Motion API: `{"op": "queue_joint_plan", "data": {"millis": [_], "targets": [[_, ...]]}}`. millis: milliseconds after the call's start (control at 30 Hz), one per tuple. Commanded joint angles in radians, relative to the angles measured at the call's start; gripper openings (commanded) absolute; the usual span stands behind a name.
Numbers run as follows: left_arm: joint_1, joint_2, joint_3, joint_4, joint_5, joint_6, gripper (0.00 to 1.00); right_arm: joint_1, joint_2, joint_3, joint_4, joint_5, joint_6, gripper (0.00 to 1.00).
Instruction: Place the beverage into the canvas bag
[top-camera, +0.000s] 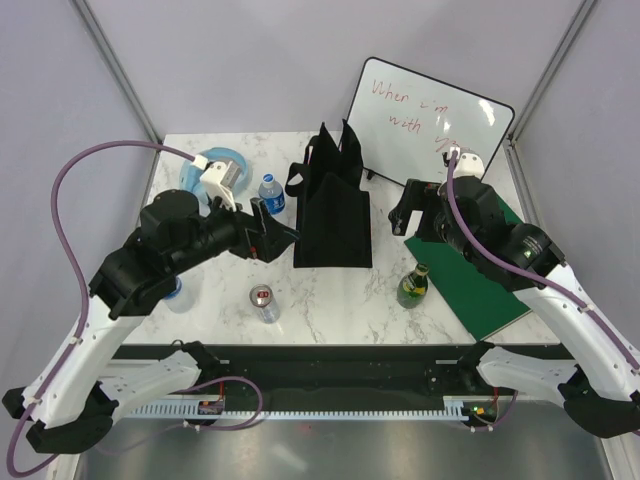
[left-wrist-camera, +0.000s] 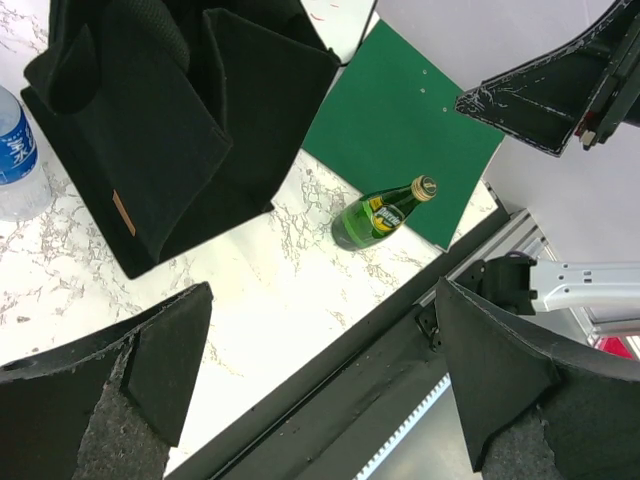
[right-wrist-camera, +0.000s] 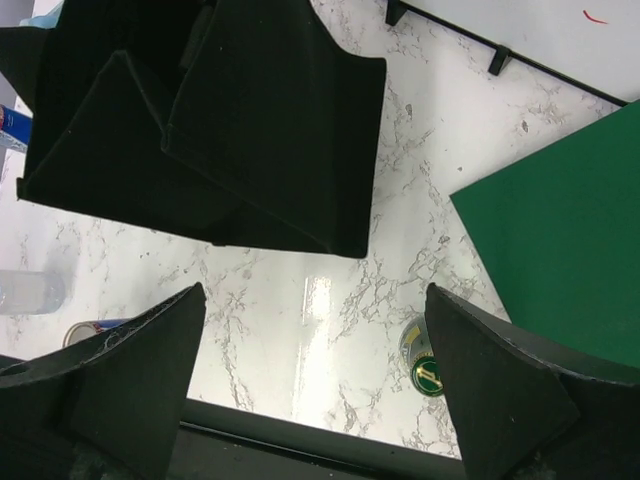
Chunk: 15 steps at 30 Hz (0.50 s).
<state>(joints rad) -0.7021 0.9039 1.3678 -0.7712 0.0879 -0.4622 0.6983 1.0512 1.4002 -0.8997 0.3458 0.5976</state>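
The black canvas bag (top-camera: 333, 205) stands open in the middle of the table; it also shows in the left wrist view (left-wrist-camera: 180, 120) and the right wrist view (right-wrist-camera: 220, 110). A green glass bottle (top-camera: 413, 287) stands upright to its front right, also seen from the left wrist (left-wrist-camera: 385, 213) and from above in the right wrist view (right-wrist-camera: 425, 365). A blue-labelled water bottle (top-camera: 271, 193) stands left of the bag. My left gripper (top-camera: 275, 238) is open and empty beside the bag's left side. My right gripper (top-camera: 405, 215) is open and empty, above and behind the green bottle.
A drinks can (top-camera: 264, 303) stands near the front edge. A clear plastic bottle (top-camera: 180, 293) sits at front left under my left arm. A green board (top-camera: 490, 290) lies at the right, a whiteboard (top-camera: 435, 120) leans behind, and a blue tape roll (top-camera: 215, 165) sits at back left.
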Motion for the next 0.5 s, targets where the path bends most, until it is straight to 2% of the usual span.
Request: {"op": "queue_joint_plan", "data": {"millis": [0, 300, 367, 467], "targets": [[0.0, -0.016, 0.005, 0.021, 0.006, -0.015, 1.0, 0.003, -0.014, 0.026, -0.028, 0.027, -0.018, 0.98], [0.0, -0.028, -0.009, 0.015, 0.004, -0.012, 1.0, 0.003, 0.038, 0.039, -0.132, 0.071, 0.016, 0.98], [0.0, -0.039, -0.012, 0.015, 0.012, -0.012, 1.0, 0.003, 0.062, 0.037, -0.168, 0.078, 0.015, 0.94], [0.001, -0.068, -0.036, 0.016, -0.003, -0.004, 1.0, -0.008, 0.107, 0.037, -0.22, 0.073, -0.024, 0.94]]}}
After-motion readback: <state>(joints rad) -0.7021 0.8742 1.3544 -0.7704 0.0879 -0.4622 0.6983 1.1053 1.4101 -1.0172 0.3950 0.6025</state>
